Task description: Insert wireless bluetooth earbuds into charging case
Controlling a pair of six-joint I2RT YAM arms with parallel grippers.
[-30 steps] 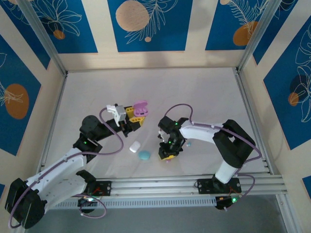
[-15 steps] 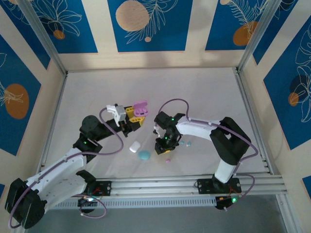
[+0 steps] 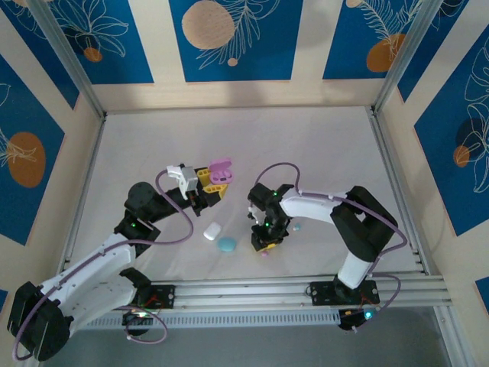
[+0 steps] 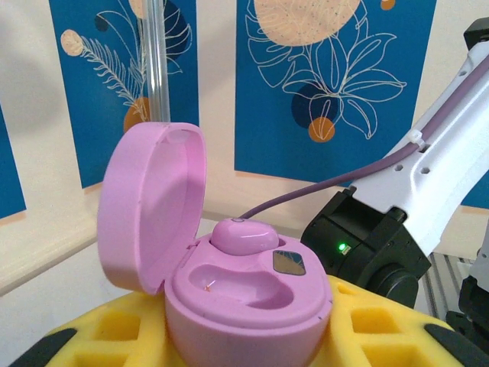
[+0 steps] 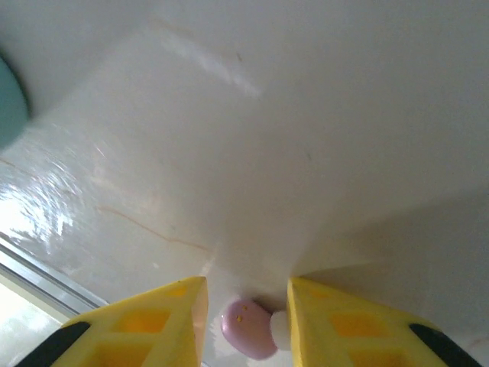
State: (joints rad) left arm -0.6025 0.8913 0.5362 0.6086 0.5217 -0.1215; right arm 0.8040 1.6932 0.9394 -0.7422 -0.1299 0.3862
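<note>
Earbuds, pink pair: I see one seated pink bud (image 4: 243, 233) in the far socket of the pink case (image 4: 244, 302). The loose pink bud (image 5: 246, 330) lies on the desk (image 3: 321, 153).
Pink case: upright, lid swung open to the left in my left wrist view, near socket bare.
Left hand (image 3: 212, 183): clenched on the pink case, yellow pads against its base.
Right hand (image 5: 246, 297): pointing down at the desk, fingers parted and straddling the loose pink bud. There's a gap on one side and the bud's pale end sits against the other pad, so it reads as not pinched.
Cyan bud (image 3: 296, 227): on the desk just right of the right hand.
White case (image 3: 212, 231), cyan case (image 3: 226, 244): side by side on the desk, between the two hands.
</note>
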